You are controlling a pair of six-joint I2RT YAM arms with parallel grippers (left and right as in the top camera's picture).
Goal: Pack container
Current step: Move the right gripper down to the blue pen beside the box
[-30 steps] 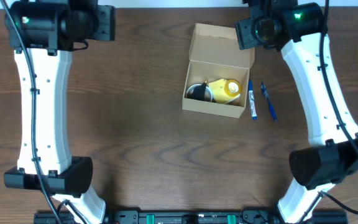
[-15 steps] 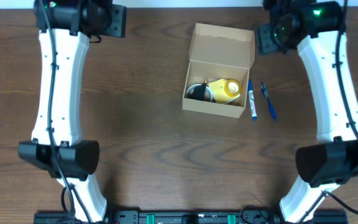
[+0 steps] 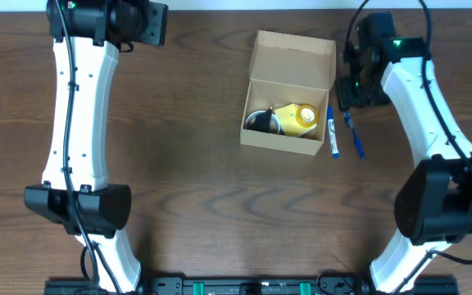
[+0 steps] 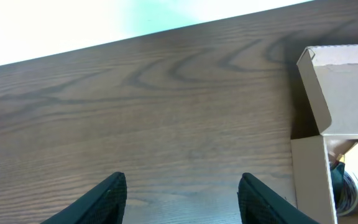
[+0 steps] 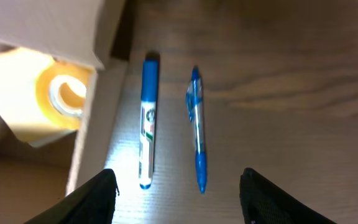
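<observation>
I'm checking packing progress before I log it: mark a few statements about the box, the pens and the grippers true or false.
1. The container is shut. False: its flap stands open.
2. A blue marker and a blue pen lie on the table, outside the container. True.
3. The right gripper holds the pen. False: it is open and empty above both.
4. A yellow roll sits inside the container. True.
5. The left gripper is open and empty. True.

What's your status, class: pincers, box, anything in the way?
Both pincers open, empty: left pincer over brown wooden table, right pincer above blue-and-white marker and blue pen. Small tan cardboard box open, yellow tape roll inside. Nothing blocking.
</observation>
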